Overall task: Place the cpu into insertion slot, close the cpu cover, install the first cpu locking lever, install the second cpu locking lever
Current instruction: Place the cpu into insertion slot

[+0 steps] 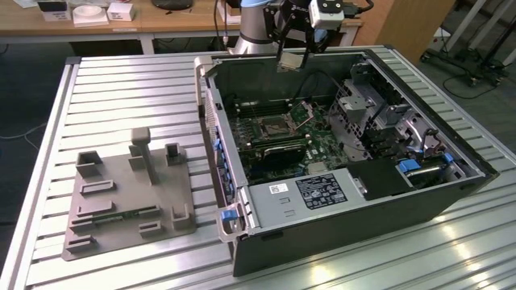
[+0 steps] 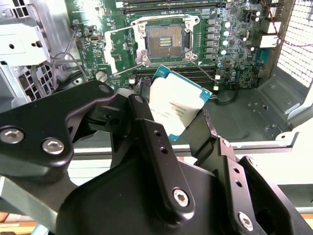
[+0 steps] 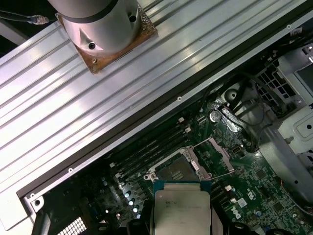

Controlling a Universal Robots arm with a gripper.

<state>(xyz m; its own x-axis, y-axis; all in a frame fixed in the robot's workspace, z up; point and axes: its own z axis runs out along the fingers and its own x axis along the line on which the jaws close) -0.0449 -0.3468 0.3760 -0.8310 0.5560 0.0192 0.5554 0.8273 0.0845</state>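
My gripper (image 1: 292, 56) hangs above the open computer case, shut on the cpu (image 1: 290, 62). In the second wrist view the cpu (image 2: 178, 105) is a silvery square chip with a blue-green edge, tilted between the black fingers (image 2: 144, 122). It is well above the board and touches nothing else. Below it lies the insertion slot (image 2: 166, 39), its dark centre bare inside a metal rim. The cpu cover (image 2: 120, 49) is swung open beside the slot. In the first wrist view the cpu (image 3: 181, 210) hovers just off the insertion slot (image 3: 176, 171), with the cpu cover (image 3: 215, 154) standing open beyond it.
The case (image 1: 339, 217) lies on its side on a ribbed aluminium table (image 1: 121, 84). Inside are a grey power supply box (image 1: 310, 192), a black card (image 1: 278, 156) and a metal drive cage (image 1: 363, 103). A grey fixture plate (image 1: 129, 199) sits at the exterior view's left. The arm's base (image 3: 102, 24) stands behind the case.
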